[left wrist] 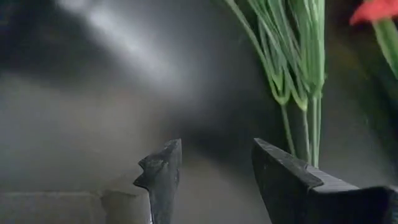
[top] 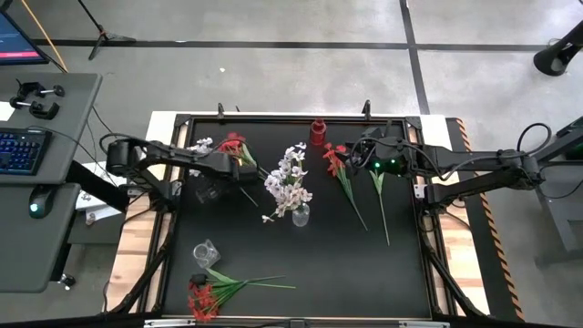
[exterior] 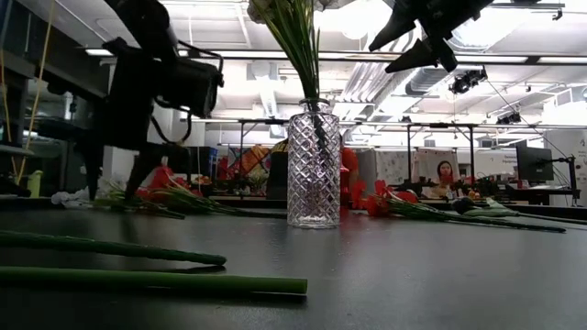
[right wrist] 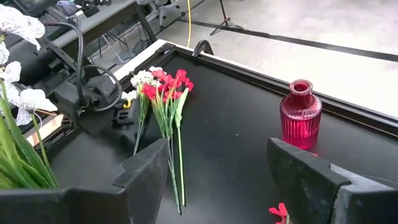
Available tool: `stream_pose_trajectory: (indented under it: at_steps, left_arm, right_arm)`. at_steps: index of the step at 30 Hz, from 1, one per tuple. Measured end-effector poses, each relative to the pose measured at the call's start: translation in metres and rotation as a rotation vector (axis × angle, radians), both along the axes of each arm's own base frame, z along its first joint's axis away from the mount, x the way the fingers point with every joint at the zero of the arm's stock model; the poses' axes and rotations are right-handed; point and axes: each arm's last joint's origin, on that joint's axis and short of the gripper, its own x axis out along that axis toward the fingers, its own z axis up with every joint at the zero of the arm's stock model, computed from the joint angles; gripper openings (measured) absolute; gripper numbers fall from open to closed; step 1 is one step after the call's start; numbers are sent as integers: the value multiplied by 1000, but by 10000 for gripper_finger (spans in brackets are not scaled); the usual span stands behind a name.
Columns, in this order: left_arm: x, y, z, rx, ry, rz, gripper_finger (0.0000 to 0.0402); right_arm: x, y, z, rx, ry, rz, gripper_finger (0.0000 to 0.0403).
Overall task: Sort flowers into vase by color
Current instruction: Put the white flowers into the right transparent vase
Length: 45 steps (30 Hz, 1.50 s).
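Observation:
A bunch of red and white flowers point(top: 230, 144) lies flat on the black mat at the far left. My left gripper point(top: 244, 171) hangs open just over its green stems point(left wrist: 298, 68) and touches nothing. White flowers point(top: 290, 178) stand with their stems in a clear cut-glass vase point(exterior: 314, 165) mid-table. An empty red vase point(right wrist: 301, 114) stands at the far edge. Red flowers point(top: 337, 162) lie on the mat right of centre. Above them my right gripper point(top: 360, 157) is raised, open and empty. More red flowers point(top: 206, 296) lie at the near left.
Two small clear glasses stand on the left: one point(top: 208, 189) beside the left arm, one point(top: 207, 252) nearer the front. Long green stems point(exterior: 138, 275) lie along the mat's near edge. A desk with a keyboard point(top: 18, 150) stands off the table's left side.

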Motion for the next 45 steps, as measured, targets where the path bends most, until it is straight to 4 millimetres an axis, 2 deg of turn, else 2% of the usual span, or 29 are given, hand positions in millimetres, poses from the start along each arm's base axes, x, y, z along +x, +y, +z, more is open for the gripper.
stream_pose_trajectory:
  at_steps: [5,10,20,29,34,45]
  left_arm:
    - [10,2,-2,10,-74,-96,184]
    - [10,3,5,54,-91,-103,184]
    - [14,16,5,160,-140,-82,184]
    - [10,10,-20,114,-126,-6,184]
    - [12,11,-20,146,-126,-8,184]
    - [12,7,-18,77,-73,-245,184]
  right_arm:
    - [0,0,0,-20,13,11,261]
    - [0,0,0,-21,16,12,261]
    - [0,0,0,-23,21,26,261]
    - [0,1,0,-18,21,35,261]
    - [0,1,0,-18,20,35,261]
    - [0,1,0,-18,20,35,261]
